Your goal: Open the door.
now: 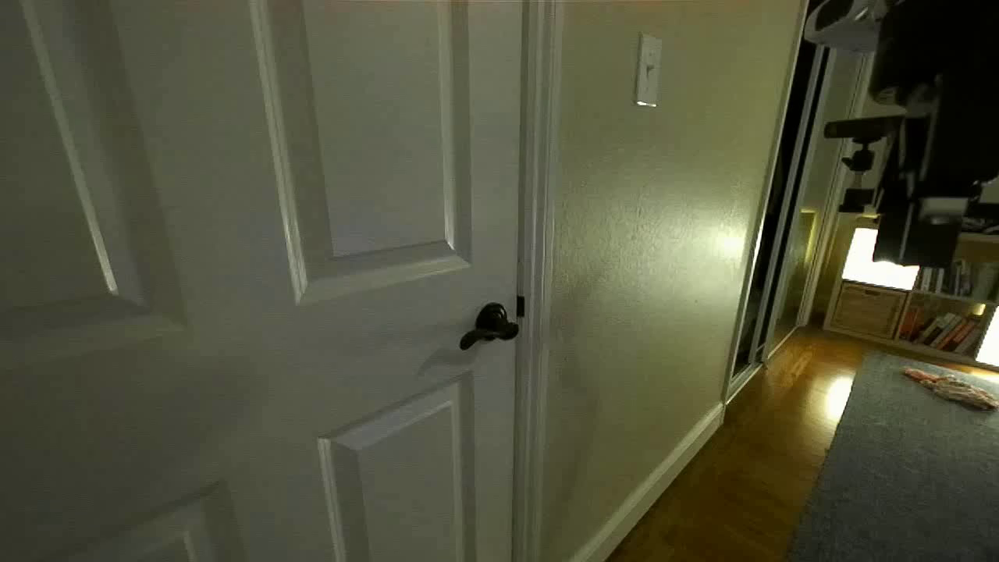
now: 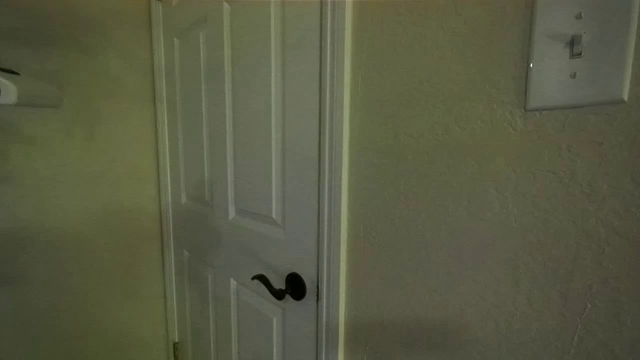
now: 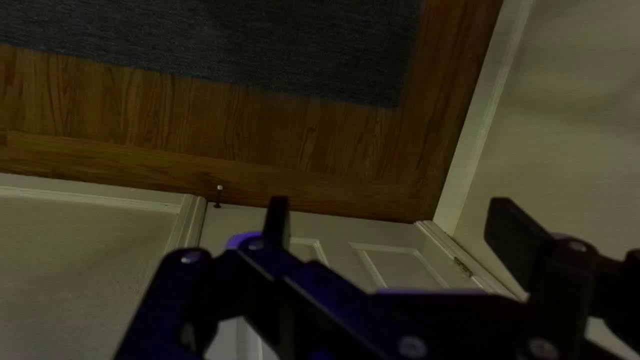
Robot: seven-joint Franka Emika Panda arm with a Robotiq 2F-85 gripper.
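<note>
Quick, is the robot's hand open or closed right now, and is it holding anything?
Gripper: open, its fingers spread apart, holding nothing.

Door (image 3: 341, 242) pt. hidden, arm (image 1: 851, 26) pt. cropped

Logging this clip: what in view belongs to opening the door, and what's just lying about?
Part of the job:
white panelled door
dark lever handle
gripper, open and clear of the handle

Just there:
light switch
grey rug
crumpled pinkish item on the rug
books
wicker-looking bin
</note>
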